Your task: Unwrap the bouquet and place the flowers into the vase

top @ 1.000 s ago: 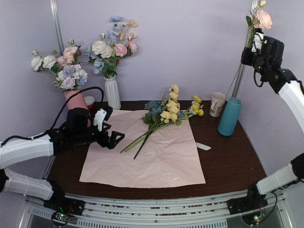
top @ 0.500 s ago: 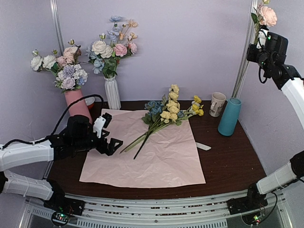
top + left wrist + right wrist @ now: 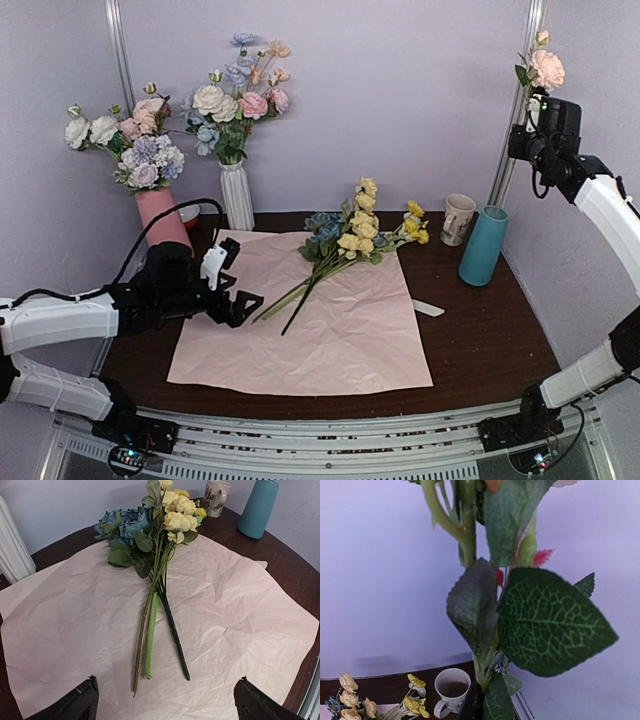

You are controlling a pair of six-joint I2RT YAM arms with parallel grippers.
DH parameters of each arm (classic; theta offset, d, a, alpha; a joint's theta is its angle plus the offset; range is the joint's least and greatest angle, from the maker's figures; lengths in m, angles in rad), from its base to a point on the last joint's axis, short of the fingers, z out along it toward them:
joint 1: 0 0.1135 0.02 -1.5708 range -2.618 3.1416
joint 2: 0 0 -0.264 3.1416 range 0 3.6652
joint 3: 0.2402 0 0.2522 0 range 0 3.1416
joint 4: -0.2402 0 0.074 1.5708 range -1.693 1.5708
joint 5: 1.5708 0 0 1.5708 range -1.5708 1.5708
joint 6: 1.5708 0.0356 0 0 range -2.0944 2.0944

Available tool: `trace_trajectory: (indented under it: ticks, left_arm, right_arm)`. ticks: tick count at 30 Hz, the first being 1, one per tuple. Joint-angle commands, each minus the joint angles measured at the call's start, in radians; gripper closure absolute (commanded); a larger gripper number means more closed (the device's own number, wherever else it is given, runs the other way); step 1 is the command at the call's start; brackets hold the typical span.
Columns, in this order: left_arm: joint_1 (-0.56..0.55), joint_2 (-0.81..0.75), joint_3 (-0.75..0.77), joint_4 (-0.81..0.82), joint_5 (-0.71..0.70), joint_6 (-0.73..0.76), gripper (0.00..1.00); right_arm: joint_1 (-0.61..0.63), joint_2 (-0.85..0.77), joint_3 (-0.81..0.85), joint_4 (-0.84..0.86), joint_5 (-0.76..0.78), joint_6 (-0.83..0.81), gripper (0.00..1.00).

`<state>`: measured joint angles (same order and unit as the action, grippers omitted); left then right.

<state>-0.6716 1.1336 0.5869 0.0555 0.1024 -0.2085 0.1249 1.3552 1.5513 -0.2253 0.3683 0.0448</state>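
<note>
Right claw has shifted left and down at upper right, clamped on the stem of a pale pink flower.
Left claw gapes wide at centre left, near the stem ends. Remaining flowers lie mid-frame on pink paper. Teal vase stands at right on the desk.

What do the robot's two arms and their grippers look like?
Both arms are smooth white tube sections joined by chunky black joints. A loose black cable loops along the left arm. The left gripper is black with a white block on it; the right gripper, on the right arm, is black too.
</note>
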Motion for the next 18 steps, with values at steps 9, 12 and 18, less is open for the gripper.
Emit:
trace_trajectory:
  ticks: [9, 12, 18]
  left_arm:
    - [-0.006, 0.036, 0.027, 0.045, 0.046, -0.028, 0.04]
    - [-0.006, 0.045, 0.033, 0.043, 0.044, -0.032, 0.04]
    - [-0.006, 0.067, 0.049, 0.040, 0.048, -0.037, 0.04]
  right_arm:
    - [-0.008, 0.078, -0.122, 0.049, -0.007, 0.040, 1.00]
    - [-0.008, 0.107, -0.126, 0.040, -0.006, 0.047, 0.99]
    - [-0.008, 0.170, -0.112, 0.023, 0.005, 0.058, 0.93]
